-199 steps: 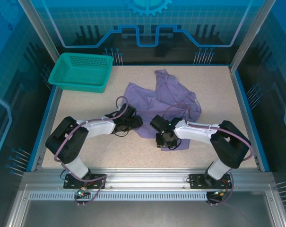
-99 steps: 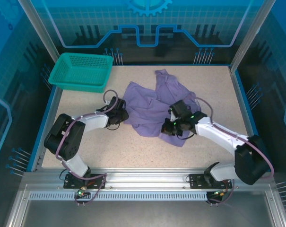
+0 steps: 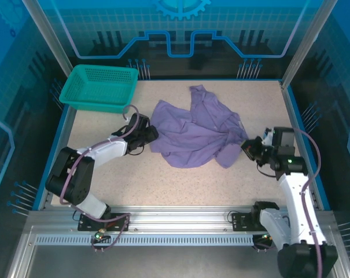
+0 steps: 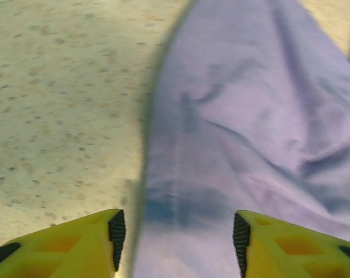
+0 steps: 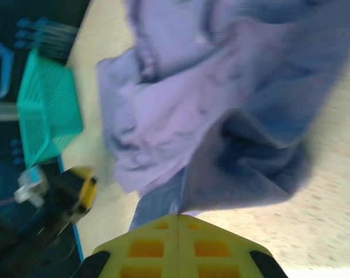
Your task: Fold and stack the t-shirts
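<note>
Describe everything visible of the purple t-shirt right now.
The t-shirt is soft lavender-purple fabric, crumpled and unfolded. It lies mid-table on the speckled table, apart from the teal basket. One part, perhaps a sleeve, points toward the far edge. The right gripper is shut on a fold at its right edge. The left gripper is open, with its jaws straddling the left hem.
</note>
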